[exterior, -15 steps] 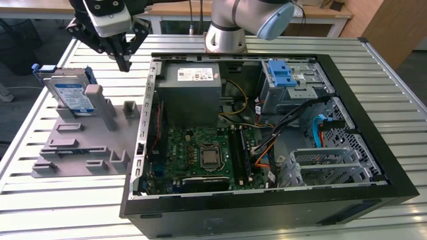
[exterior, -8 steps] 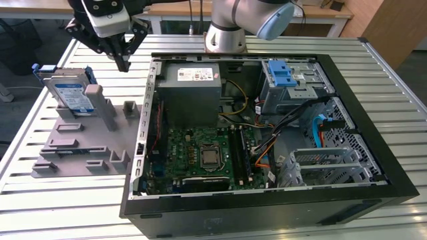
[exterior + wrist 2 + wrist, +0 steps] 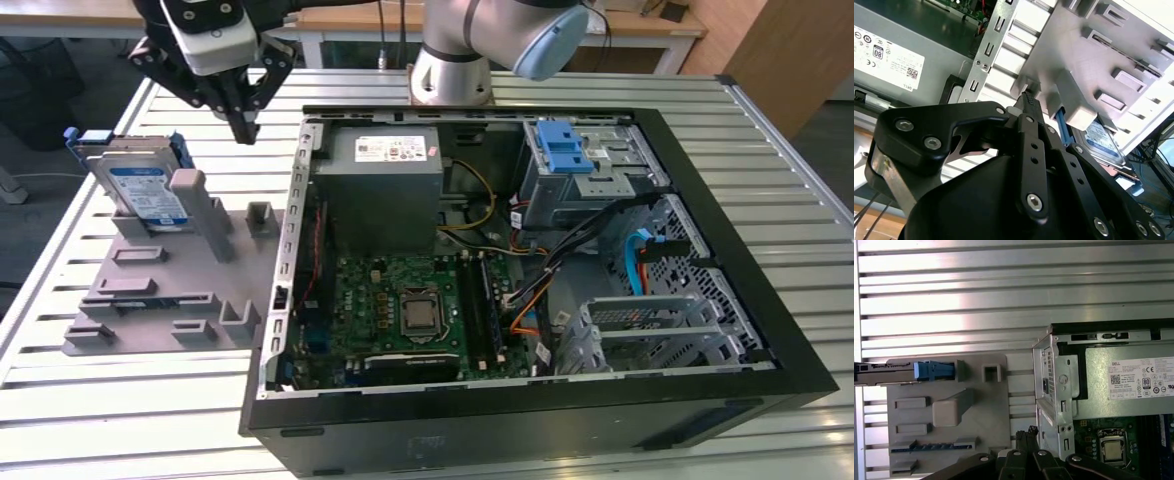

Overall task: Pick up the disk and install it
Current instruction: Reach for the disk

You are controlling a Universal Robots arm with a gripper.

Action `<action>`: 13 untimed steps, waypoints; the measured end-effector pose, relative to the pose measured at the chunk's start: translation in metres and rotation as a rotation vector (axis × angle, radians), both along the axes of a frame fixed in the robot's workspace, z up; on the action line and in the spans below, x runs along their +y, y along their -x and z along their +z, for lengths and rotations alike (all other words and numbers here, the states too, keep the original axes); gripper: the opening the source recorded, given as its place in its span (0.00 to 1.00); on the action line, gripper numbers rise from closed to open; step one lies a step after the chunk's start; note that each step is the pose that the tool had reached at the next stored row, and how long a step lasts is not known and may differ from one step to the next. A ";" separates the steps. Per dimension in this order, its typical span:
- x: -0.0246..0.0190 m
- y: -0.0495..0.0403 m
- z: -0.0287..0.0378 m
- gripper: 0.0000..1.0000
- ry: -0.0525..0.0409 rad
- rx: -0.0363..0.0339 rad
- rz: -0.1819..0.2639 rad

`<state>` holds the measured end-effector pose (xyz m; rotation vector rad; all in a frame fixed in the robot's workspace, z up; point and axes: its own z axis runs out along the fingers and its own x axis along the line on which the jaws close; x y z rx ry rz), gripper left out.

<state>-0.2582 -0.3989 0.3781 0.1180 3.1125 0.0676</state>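
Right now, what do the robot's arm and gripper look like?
The arm is made of smooth silver-grey tubes, with a round pale blue cap on one joint. The gripper is black. It has flat link bars joined by silver screws, narrows to two slim fingers, and sits under a white-and-grey block.

Open computer case (image 3: 507,425) beside grey fixture plate (image 3: 200,272).

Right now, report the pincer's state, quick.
Pincer: shut, holding nothing, apart from the disk, which stands in the grey holder.
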 end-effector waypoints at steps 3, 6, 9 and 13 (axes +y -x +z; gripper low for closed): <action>0.0000 0.0006 -0.0002 0.11 0.0000 0.0000 0.000; 0.0000 0.0014 -0.0003 0.11 0.0000 0.0000 0.000; 0.0000 0.0025 -0.0004 0.11 0.0000 0.0000 0.000; 0.0000 0.0040 -0.0006 0.11 0.0000 0.0000 0.000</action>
